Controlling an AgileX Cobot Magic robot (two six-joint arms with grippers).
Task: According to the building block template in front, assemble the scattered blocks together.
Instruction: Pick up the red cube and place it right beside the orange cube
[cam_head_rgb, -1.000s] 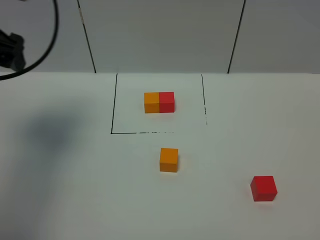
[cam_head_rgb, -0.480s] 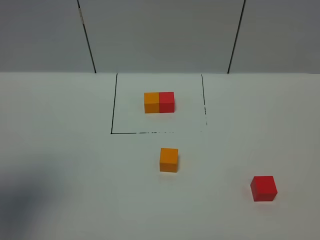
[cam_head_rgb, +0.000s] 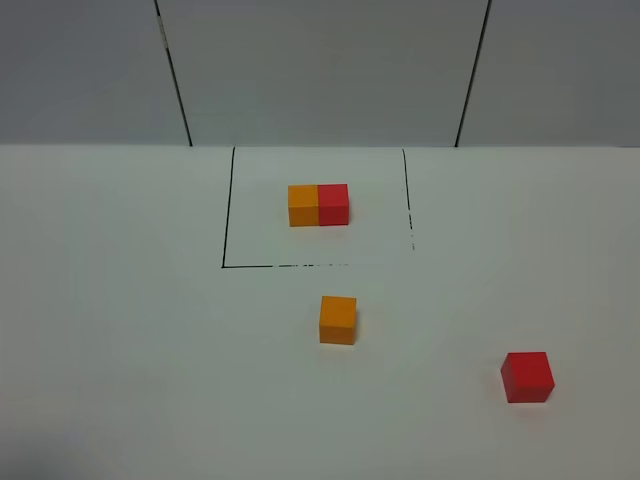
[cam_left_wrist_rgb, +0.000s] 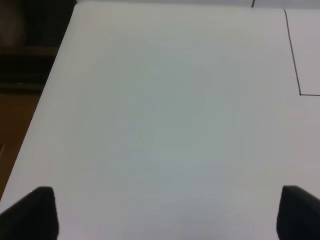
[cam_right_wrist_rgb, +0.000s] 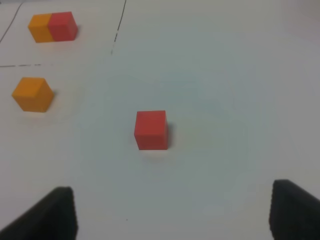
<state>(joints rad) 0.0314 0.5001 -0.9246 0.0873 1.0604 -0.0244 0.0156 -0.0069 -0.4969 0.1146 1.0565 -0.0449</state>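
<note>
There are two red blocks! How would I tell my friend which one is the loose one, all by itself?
Find the black-lined square on the white table; the orange-and-red pair sits inside it. Outside the square, nearer the camera, a lone orange cube stands just past the line, and the loose red cube is farther right. It is the only red block touching nothing.

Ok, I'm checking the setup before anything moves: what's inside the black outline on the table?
Only the building block template is inside the black outline, its orange and red cubes flush. The loose orange block and loose red block lie outside it. Nothing is covered.
</note>
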